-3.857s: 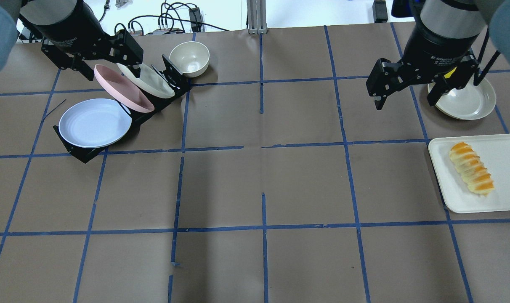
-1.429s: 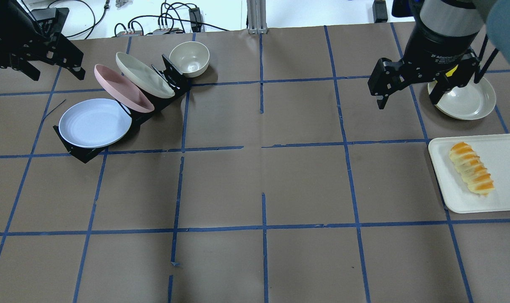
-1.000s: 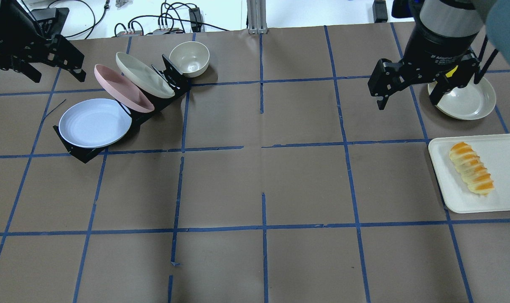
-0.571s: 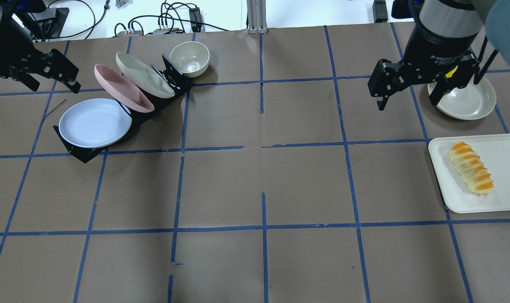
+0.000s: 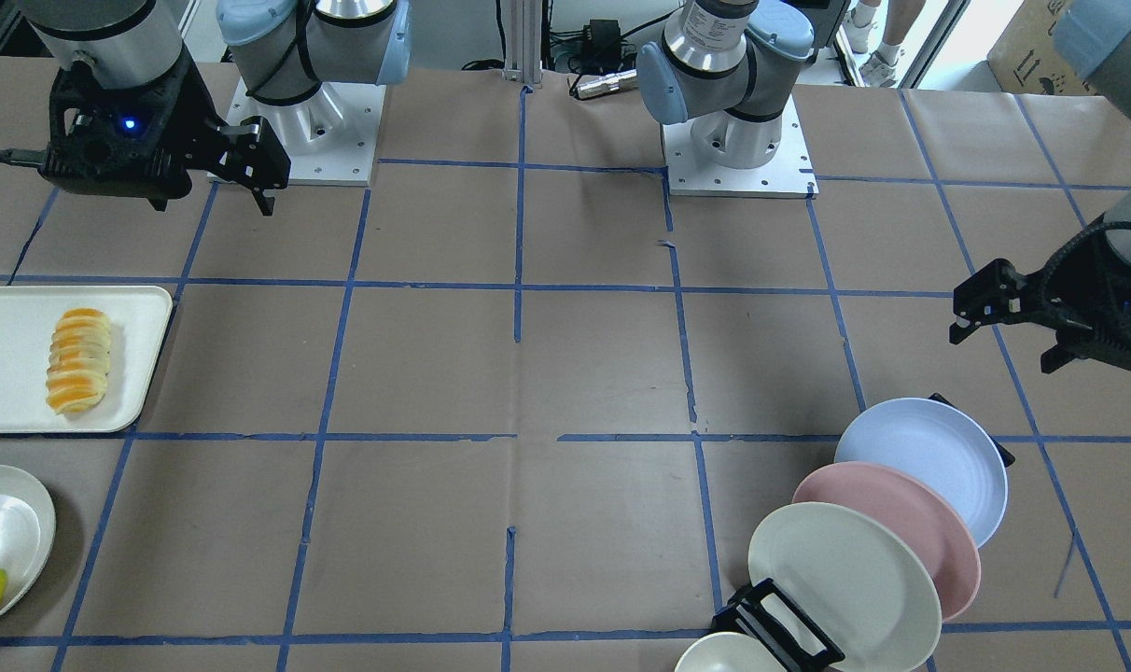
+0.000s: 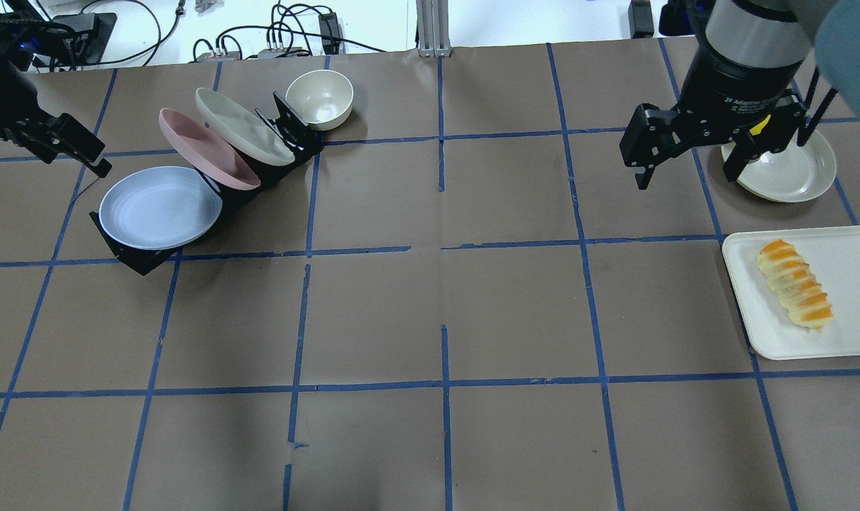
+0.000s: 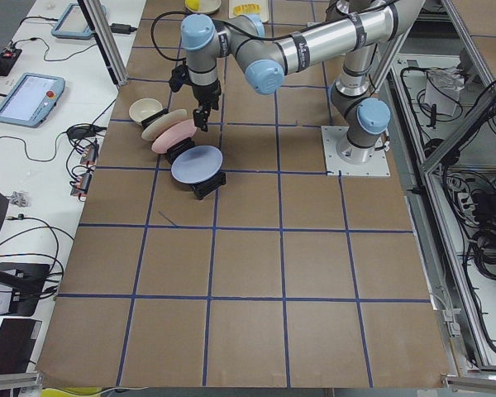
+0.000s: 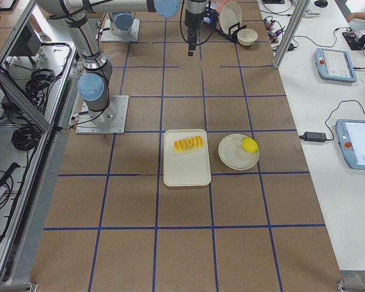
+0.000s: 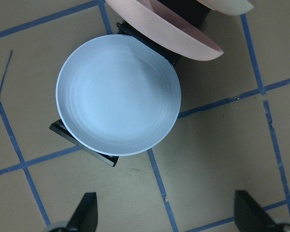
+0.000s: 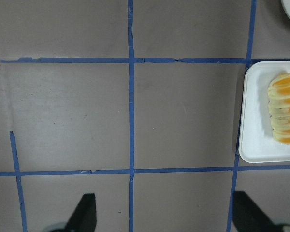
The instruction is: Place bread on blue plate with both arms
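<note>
Orange-striped bread [image 6: 795, 284] lying on white tray [image 6: 849, 312], bench [image 6: 444, 298] right side, apart from right jaws, spread wide, empty; left jaws also spread, empty, hovering near blue plate [image 6: 160, 207] in rack [image 6: 135, 261].

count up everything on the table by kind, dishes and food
round plates: 4 (pale blue plate, pink plate, cream plate in the rack, cream plate lying flat)
cream bowl: 1
white rectangular tray: 1
orange-and-cream striped bread loaf: 1
yellow lemon: 1
black plate rack: 1
total: 9
</note>
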Controlling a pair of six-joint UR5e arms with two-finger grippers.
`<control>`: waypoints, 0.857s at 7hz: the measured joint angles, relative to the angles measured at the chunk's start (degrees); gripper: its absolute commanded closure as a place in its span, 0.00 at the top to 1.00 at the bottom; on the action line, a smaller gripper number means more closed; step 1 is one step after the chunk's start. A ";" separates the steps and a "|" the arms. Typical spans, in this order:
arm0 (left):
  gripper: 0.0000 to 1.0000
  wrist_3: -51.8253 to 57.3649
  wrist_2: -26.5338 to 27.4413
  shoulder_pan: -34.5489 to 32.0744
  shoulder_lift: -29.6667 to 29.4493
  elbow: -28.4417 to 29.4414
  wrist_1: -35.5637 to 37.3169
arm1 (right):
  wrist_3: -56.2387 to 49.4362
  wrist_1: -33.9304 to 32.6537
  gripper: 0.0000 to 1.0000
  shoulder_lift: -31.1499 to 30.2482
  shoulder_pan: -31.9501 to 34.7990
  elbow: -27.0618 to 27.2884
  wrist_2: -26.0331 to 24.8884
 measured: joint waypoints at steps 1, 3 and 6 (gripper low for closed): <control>1.00 1.16 -0.21 0.83 -3.01 0.38 1.80 | 0.02 -0.09 0.99 0.00 -0.05 0.07 0.10; 1.00 5.86 -1.00 5.31 -8.46 1.27 4.56 | -0.68 -0.39 0.96 0.09 -0.22 0.19 0.30; 1.00 10.48 -4.08 9.16 -15.16 2.34 10.21 | -6.91 -2.49 0.92 2.16 -5.58 0.88 0.69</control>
